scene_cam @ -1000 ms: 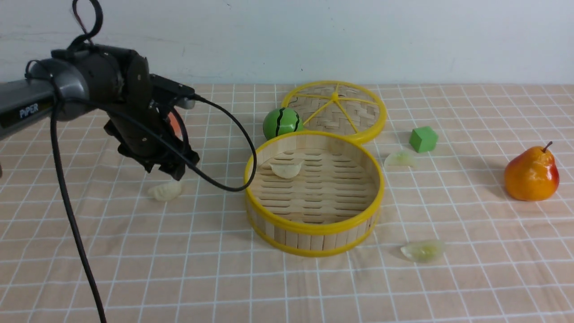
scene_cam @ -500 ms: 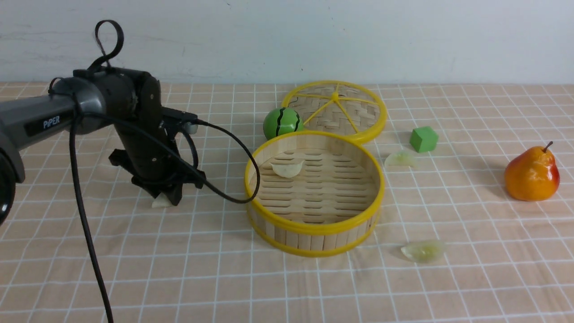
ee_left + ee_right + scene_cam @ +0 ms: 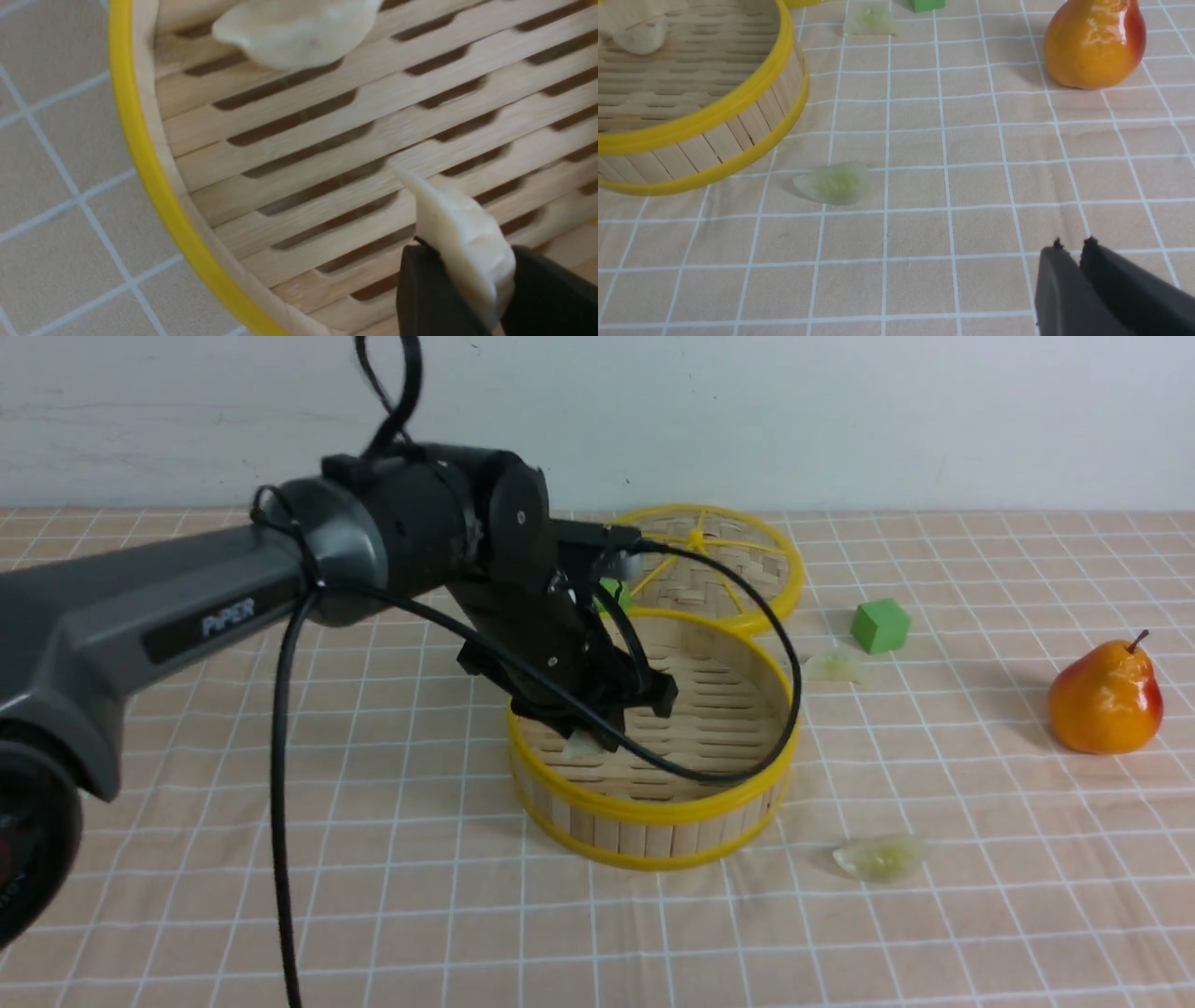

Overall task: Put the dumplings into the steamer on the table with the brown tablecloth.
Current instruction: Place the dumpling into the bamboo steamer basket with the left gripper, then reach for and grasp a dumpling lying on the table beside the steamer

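Observation:
My left gripper (image 3: 590,739) is shut on a cream-white dumpling (image 3: 460,238), which hangs just above the slotted floor inside the left part of the steamer (image 3: 653,807). A second cream dumpling (image 3: 299,30) lies on the steamer floor farther in, near the wall. Two pale green dumplings lie on the brown tablecloth (image 3: 373,896): one in front of the steamer to its right (image 3: 879,856), one behind it on the right (image 3: 834,666). In the right wrist view my right gripper (image 3: 1073,242) is shut and empty above the cloth, to the right of the nearer green dumpling (image 3: 833,183).
The woven lid (image 3: 719,560) lies flat behind the steamer. A green cube (image 3: 879,625) and a pear (image 3: 1106,695) stand at the right. A green striped ball (image 3: 611,593) is mostly hidden behind my left arm, whose black cable loops over the steamer rim.
My left gripper came down on the cream dumpling on the cloth left of the steamer, shut on it, then carried it right, over the steamer's rim.

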Controlling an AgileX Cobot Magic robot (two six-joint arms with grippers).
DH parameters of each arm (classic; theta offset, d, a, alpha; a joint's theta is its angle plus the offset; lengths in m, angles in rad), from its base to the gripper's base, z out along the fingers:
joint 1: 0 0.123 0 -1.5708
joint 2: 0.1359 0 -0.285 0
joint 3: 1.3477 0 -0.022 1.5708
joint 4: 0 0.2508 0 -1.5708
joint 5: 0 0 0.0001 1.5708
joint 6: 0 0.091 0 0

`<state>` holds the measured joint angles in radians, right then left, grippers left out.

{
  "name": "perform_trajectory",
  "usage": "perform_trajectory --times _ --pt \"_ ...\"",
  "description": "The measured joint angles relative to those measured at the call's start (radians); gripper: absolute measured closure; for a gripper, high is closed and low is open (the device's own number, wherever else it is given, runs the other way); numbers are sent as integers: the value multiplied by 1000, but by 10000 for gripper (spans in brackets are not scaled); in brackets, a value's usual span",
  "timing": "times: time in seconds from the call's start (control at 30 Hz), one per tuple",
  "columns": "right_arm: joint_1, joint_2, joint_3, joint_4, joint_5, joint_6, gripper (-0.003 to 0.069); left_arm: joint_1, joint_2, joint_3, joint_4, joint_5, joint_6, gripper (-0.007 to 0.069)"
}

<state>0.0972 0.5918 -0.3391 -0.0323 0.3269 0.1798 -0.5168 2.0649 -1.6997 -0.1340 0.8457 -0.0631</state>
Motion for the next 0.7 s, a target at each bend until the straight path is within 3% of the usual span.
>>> perform_trajectory --times 0.07,0.2,0.27,0.4,0.5,0.7 --pt "0 0 0 0 0 0 589 0 17 3 11 6 -11 421" --pt "0 0 0 1 2 0 585 0 29 4 19 -10 -18 307" --pt "0 0 0 6 23 0 582 -1 27 -15 19 -9 -33 214" --pt "0 13 -31 41 112 -10 575 -3 -31 -51 22 51 -38 178" --pt "0 58 -102 83 196 -57 571 -3 -113 -70 32 89 -25 214" --pt "0 378 -382 313 379 -352 494 -3 -493 -60 117 153 -13 502"
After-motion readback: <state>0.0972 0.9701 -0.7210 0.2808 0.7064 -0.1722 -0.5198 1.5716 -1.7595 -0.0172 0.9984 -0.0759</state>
